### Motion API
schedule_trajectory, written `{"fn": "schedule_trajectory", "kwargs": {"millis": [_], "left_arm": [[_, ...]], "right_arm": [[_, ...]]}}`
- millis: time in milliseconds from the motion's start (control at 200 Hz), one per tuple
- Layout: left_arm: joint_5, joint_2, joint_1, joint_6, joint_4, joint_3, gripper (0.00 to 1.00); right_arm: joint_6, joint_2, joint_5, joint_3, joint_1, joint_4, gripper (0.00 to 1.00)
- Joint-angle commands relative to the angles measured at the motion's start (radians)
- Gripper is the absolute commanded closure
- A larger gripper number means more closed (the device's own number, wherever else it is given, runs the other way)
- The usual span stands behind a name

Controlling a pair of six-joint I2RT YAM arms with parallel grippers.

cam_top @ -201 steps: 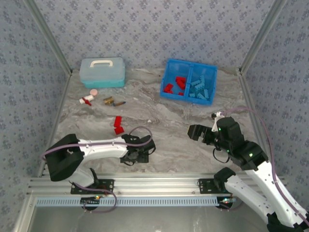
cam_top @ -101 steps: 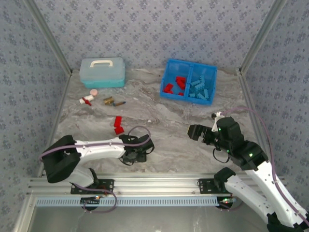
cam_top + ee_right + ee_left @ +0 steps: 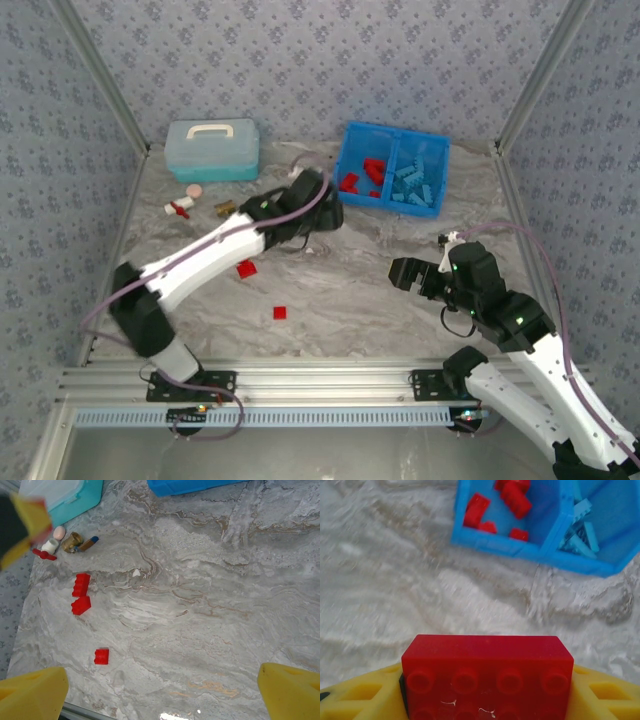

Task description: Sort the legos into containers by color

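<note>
Tray (image 3: pixel 420 136): red legos (image 3: pixel 372 172) left, blue right

Grey marbled desk (image 3: pixel 350 280), lightly strewn.
On it: a bright blue divided plastic tray (image 3: pixel 383 204), a pale blue lidded box (image 3: pixel 212 152), three loose red plastic bricks (image 3: pixel 81 584), brass and white oddments (image 3: pixel 225 208).

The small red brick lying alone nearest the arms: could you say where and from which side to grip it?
Take the small red brick across two opposite side walls, straight down from above. It lies low on the table, apart from the other red bricks, leaving room on either side. The right tool is open; the left tool holds another red brick.
</note>
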Motion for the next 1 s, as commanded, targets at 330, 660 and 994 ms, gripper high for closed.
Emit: {"fn": "schedule_trajectory", "kwargs": {"millis": [330,660,994], "left_arm": [[0.192,0.853,0.139,0.067,-0.238,1.142,0.48],[0.247,0.944,0.155,-0.006,0.054,1.158,0.32],[0.211,0.843,0.158,0.004,0.049,1.173,0.03]], "right_arm": [[0.017,0.003,0.017,0.032,0.001,-0.025,0.0],[0.024,-0.006,0.007,0.037,0.001,-0.044,0.0],[0.022,-0.018,0.019,0.047,0.0,-0.053,0.0]]}}
